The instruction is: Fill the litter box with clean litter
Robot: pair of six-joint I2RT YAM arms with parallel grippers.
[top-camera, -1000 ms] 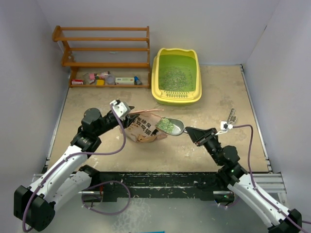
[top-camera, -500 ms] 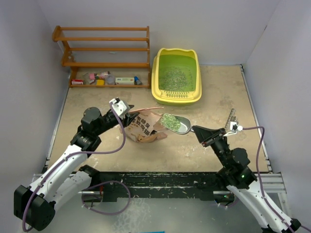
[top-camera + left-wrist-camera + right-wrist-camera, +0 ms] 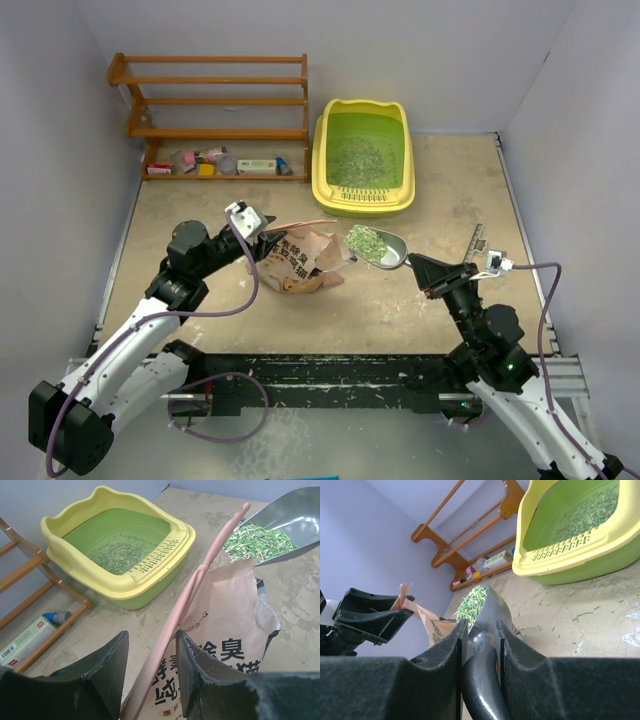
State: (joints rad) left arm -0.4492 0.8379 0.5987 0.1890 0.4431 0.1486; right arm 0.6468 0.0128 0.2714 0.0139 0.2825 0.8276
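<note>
The yellow litter box (image 3: 325,150) with its green floor stands at the back, with a thin layer of clean litter (image 3: 355,160) inside; the left wrist view shows its rim (image 3: 60,545) too. My right gripper (image 3: 425,268) is shut on the dark handle of a grey metal scoop (image 3: 385,250) heaped with green-grey litter (image 3: 472,602). The scoop hangs over the floor, right of the bag and short of the box. The left gripper (image 3: 150,652) is part open around the pink rim of the printed paper bag (image 3: 300,262), and the bag's mouth stands open.
A wooden shelf rack (image 3: 215,100) stands at the back left with several small items (image 3: 215,163) on its lowest shelf. Stray granules lie on the floor in front of the box (image 3: 580,615). Walls close in on the left, back and right.
The right arm has carried the loaded scoop out of the bag, to the right and slightly toward the litter box. The left arm and the bag have stayed put.
</note>
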